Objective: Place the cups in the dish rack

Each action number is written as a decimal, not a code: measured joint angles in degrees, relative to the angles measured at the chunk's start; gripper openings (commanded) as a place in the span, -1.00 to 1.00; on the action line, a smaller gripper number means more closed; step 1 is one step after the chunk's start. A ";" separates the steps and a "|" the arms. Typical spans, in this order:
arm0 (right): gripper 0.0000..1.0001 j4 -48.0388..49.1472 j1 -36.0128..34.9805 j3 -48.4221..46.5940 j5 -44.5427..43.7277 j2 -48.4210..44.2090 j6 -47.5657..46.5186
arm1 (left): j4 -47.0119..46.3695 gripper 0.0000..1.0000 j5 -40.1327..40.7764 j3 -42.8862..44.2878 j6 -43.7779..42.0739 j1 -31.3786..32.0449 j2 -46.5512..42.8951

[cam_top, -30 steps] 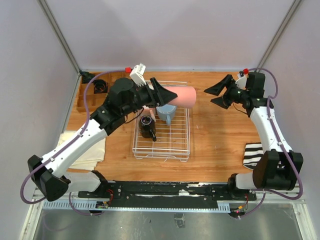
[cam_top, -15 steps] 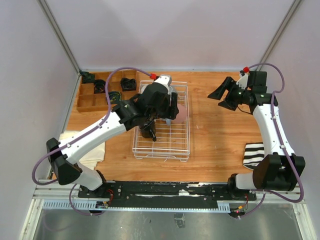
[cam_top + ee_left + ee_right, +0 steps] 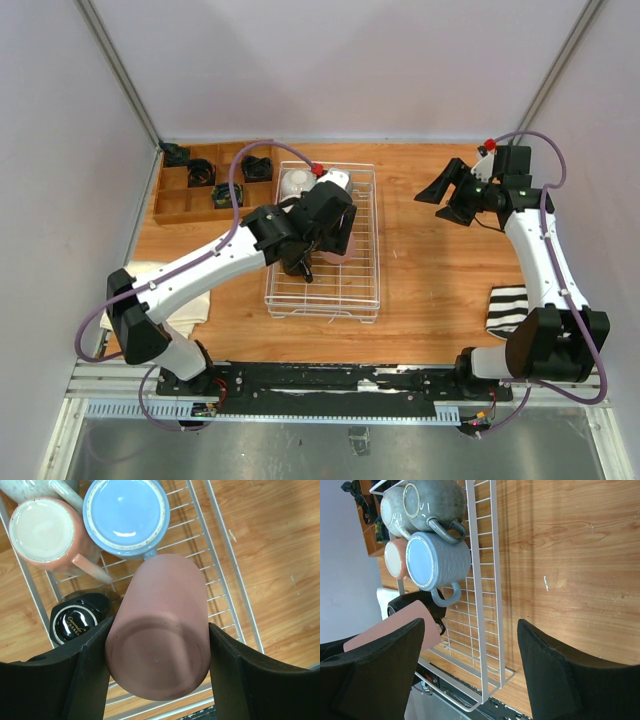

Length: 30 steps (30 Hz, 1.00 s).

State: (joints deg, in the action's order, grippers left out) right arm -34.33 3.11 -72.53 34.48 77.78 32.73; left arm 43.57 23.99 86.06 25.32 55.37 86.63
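Placement | left gripper (image 3: 159, 652) clamped tumbler (image 3: 157, 630) base-up over rack (image 3: 340, 300), just beside blue mug (image 3: 126, 515) and black mug (image 3: 75, 622) | right gripper (image 3: 432, 205) gaped empty over table (image 3: 430, 280) | best: lower straight, clear blue handle, release once rim seated.

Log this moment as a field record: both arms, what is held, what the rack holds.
left fingers: closed on the pink tumbler, over the dish rack
pink tumbler: base toward the wrist camera, beside the black mug; contact with the rack cannot be told
right fingers: open, empty, above the table right of the rack
in the rack: light blue mug, pale pink mug, black mug, grey-green mug, white mug
cups outside the rack: none seen
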 measured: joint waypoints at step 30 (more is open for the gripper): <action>0.52 0.04 0.00 0.83 0.00 -0.22 -0.24 | 1.51 -0.91 5.70 -4.98 -2.16 3.15 7.63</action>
State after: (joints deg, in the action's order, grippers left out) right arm -34.28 3.11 -71.70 34.48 77.56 32.49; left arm 45.08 29.69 81.08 23.16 58.52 94.26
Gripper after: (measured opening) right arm 0.760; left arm 0.682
